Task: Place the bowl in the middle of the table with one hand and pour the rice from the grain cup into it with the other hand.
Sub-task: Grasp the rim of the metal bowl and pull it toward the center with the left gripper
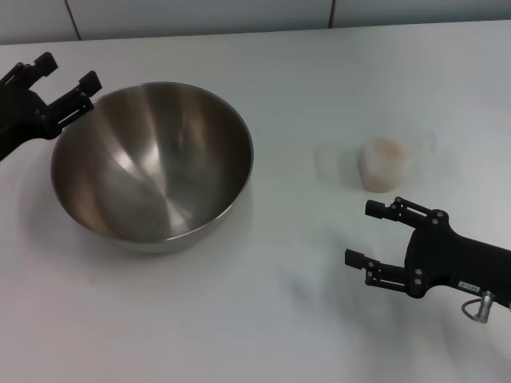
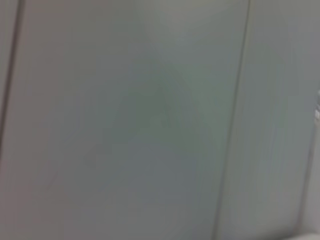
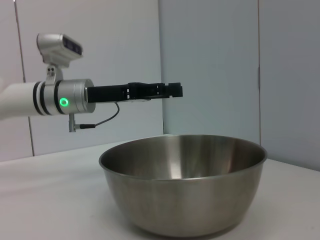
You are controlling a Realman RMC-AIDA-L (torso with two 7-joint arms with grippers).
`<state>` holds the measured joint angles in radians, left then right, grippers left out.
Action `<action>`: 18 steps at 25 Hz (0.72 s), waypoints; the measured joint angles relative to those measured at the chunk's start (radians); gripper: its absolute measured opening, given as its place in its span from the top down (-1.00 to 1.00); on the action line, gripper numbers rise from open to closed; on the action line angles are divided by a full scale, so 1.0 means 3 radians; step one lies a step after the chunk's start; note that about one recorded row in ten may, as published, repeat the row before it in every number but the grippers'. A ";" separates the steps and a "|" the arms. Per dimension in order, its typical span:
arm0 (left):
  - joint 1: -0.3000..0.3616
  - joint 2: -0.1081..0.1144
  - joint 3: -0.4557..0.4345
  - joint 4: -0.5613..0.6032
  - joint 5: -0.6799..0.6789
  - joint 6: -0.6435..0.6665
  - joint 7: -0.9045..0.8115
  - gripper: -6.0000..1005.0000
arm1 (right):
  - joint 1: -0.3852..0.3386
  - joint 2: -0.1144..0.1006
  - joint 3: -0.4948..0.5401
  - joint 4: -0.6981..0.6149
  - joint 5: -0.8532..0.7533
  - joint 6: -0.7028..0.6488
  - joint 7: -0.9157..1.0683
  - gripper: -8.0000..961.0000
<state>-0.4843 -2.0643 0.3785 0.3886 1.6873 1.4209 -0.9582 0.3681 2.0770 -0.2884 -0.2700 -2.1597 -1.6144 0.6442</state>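
Note:
The steel bowl (image 1: 152, 163) stands upright and empty on the white table (image 1: 319, 88), left of the middle. It also shows in the right wrist view (image 3: 185, 182). My left gripper (image 1: 70, 70) is open, just off the bowl's far left rim, and holds nothing. In the right wrist view the left gripper (image 3: 172, 91) hovers above the rim, not touching it. The clear grain cup (image 1: 389, 163) stands upright at the right with pale rice (image 1: 388, 148) inside. My right gripper (image 1: 361, 233) is open and empty, on the near side of the cup and apart from it.
The table's far edge meets a grey panelled wall (image 1: 239, 16). The left wrist view shows only wall panels (image 2: 150, 120). Bare tabletop lies between the bowl and the cup.

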 joint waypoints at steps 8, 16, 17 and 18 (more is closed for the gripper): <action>0.0096 0.0013 0.1219 0.1410 0.0510 -0.0531 -0.1767 -0.50 | 0.0002 0.0000 0.0000 -0.0007 0.0000 -0.0003 0.0000 -0.72; -0.0189 0.0005 0.1258 0.1815 0.1647 -0.0546 -0.2598 -0.48 | 0.0011 -0.0005 0.0000 -0.0014 -0.0001 -0.0012 0.0000 -0.72; -0.0225 0.0005 0.1260 0.1846 0.1790 -0.0541 -0.2672 -0.48 | 0.0011 -0.0005 0.0000 -0.0014 -0.0001 -0.0012 0.0000 -0.72; -0.0263 0.0005 0.1262 0.1873 0.1895 -0.0541 -0.2728 -0.48 | 0.0011 -0.0005 0.0000 -0.0011 -0.0001 -0.0012 0.0000 -0.72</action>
<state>-0.5631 -2.0629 0.7571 0.9505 2.2558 1.2585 -1.7766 0.3713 2.0755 -0.2885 -0.2734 -2.1599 -1.6180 0.6443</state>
